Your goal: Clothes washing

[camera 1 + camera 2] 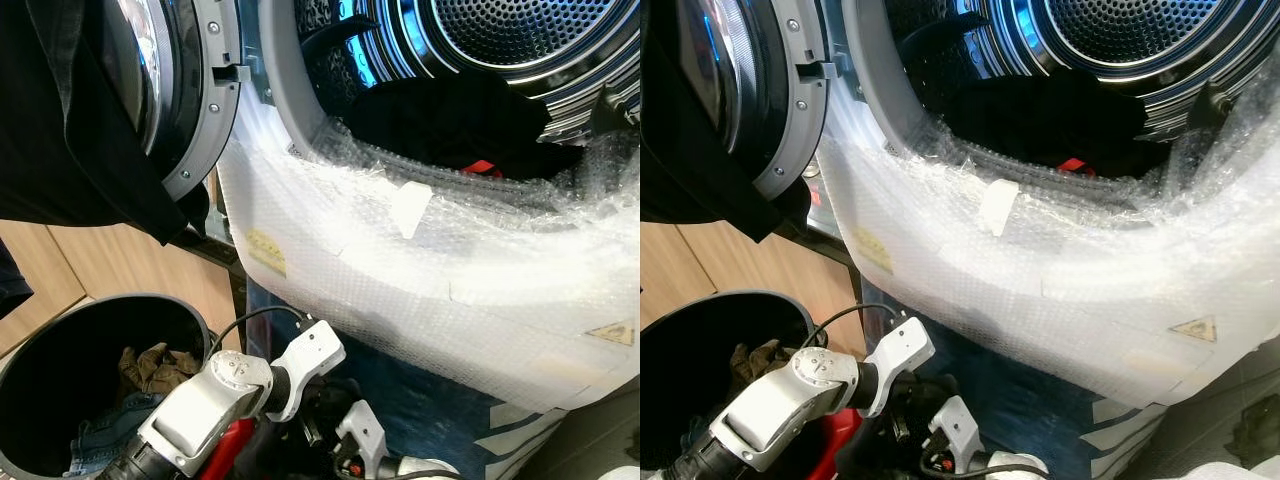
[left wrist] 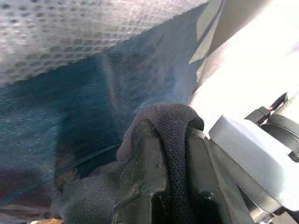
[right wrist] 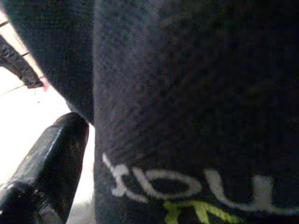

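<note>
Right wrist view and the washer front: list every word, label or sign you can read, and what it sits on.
White lettering with a yellow-green mark on the black garment: cut off and seemingly upside down, not readable.
Triangular warning sign sticker on the bubble wrap: symbol too small to read.
Yellowish label on the same wrap: blurred, unreadable.

Laundry basket point(image 1: 30, 370) cut off at 7 o'clock | black garment point(image 3: 196, 93) blurred, its white lettering partly cropped | left gripper point(image 2: 168, 186) fingertips wrapped in black cloth point(image 2: 173, 126)
</note>
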Controlling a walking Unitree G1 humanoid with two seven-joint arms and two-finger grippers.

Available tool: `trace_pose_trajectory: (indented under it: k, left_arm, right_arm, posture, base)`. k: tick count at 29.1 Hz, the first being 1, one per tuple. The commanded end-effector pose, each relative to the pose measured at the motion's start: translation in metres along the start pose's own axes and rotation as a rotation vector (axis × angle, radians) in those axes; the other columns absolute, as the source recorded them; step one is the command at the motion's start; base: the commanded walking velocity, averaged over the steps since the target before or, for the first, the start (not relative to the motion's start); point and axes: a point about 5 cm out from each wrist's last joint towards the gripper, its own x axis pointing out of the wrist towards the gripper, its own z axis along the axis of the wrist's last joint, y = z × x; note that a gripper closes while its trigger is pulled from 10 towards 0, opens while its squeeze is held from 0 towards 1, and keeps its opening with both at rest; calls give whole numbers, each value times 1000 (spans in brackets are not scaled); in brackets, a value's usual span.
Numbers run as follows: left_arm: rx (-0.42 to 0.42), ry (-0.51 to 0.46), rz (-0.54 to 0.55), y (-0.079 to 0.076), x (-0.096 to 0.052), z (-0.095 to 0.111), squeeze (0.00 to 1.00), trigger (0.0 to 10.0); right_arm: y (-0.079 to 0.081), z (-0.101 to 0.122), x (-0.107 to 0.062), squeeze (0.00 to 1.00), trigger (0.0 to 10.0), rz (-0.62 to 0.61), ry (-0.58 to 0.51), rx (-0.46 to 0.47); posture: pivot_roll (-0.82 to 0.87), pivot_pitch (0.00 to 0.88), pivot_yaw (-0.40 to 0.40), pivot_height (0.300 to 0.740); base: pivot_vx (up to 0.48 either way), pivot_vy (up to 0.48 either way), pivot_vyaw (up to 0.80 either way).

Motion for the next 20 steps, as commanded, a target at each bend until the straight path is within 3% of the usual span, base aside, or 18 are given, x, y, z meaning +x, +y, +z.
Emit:
trace_pose_trajectory:
  k: [1, 5, 14, 20]
  left_arm:
    - [41, -77, -7, 0, 0, 23, 0, 0]
    - [44, -86, -7, 1, 0, 27, 0, 0]
    - [53, -103, -30, -1, -3, 34, 0, 0]
    - [44, -119, -15, 0, -4, 37, 0, 0]
  right_arm:
    - [2, -3, 4, 0, 10000, -19, 21, 13]
    - [-1, -8, 3, 0, 10000, -67, 19, 14]
    - [-7, -8, 4, 0, 10000, -164, -60, 116]
    - [-8, -2, 9, 0, 10000, -165, -64, 97]
  posture:
    - [23, 16, 24, 740]
    - [12, 13, 34, 740]
    - [15, 24, 43, 740]
    - [28, 12, 36, 740]
  base:
    - [0, 0, 0]
    - [0, 0, 0]
    - [0, 0, 0]
    - [0, 0, 0]
